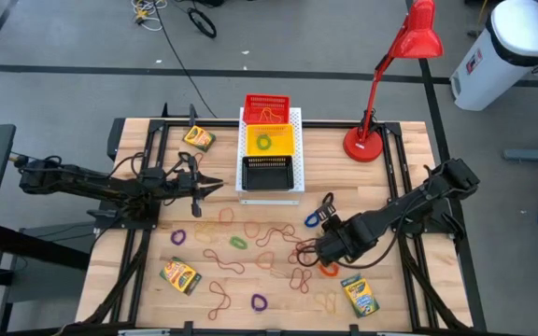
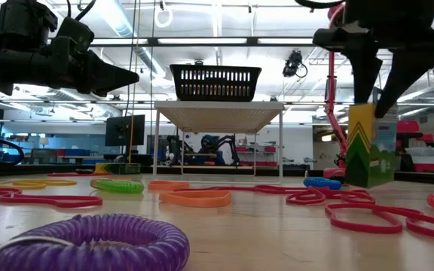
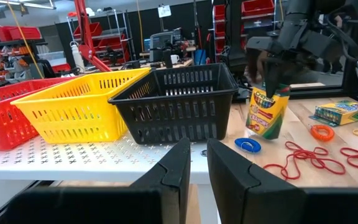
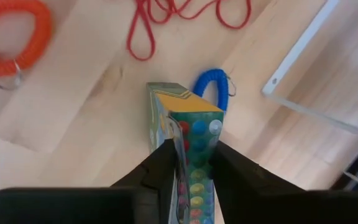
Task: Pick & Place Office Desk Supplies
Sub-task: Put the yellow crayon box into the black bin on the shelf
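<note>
1. my right hand [image 4: 188, 163] is clamped on a crayon box [image 4: 182, 121], holding it upright by its top end. in the low view the box [image 2: 371, 147] looks just clear of the worktop [image 1: 409, 140], tho i can't be sure it's off the wood.
2. that box sits right of centre, w/ a blue elastic loop [image 4: 211, 87] just beside it and an orange loop [image 4: 10, 34] near.
3. my left hand [image 3: 194, 163] hovers above the worktop's left side, fingers narrow w/ a small gap, nothing between them, pointing at the black basket [image 3: 178, 102].
4. black, yellow [image 1: 267, 140] and red baskets [image 1: 265, 107] sit in a row on the white perforated board [image 1: 296, 117] at the far middle.
5. other crayon boxes: far left [image 1: 198, 139], near left [image 1: 181, 275], near right [image 1: 361, 296].
6. rubber bands [image 1: 269, 245] sprawl across the middle; purple loop [image 2: 89, 241] close to the low cam.
</note>
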Available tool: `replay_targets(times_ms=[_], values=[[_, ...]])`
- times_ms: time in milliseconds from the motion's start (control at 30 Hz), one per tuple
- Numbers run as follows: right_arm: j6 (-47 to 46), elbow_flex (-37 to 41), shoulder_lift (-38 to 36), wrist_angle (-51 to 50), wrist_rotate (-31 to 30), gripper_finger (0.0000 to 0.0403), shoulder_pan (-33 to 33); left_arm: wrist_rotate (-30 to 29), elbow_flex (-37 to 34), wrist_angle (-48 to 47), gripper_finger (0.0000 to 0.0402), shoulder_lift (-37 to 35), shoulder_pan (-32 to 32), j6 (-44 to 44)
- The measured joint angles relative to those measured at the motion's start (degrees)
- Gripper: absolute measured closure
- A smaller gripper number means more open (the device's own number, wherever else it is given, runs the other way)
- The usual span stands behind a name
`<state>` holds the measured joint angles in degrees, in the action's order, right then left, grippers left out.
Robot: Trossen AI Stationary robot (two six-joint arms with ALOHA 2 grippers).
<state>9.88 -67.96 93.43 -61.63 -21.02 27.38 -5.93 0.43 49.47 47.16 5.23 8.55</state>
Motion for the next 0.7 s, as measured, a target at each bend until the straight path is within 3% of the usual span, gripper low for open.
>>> replay_targets(times_ms=[433, 700], values=[[-6.6, 0.0, 0.0, 1.3, -0.3, 0.0233, -0.4, 0.0, 0.0, 0.0, 0.0339, 0.0, 0.0, 0.0], [-13.8, 0.0, -0.1, 4.8, -8.3, 0.0229, 1.2, 0.0, 0.0, 0.0, 0.0339, 0.0, 0.0, 0.0]])
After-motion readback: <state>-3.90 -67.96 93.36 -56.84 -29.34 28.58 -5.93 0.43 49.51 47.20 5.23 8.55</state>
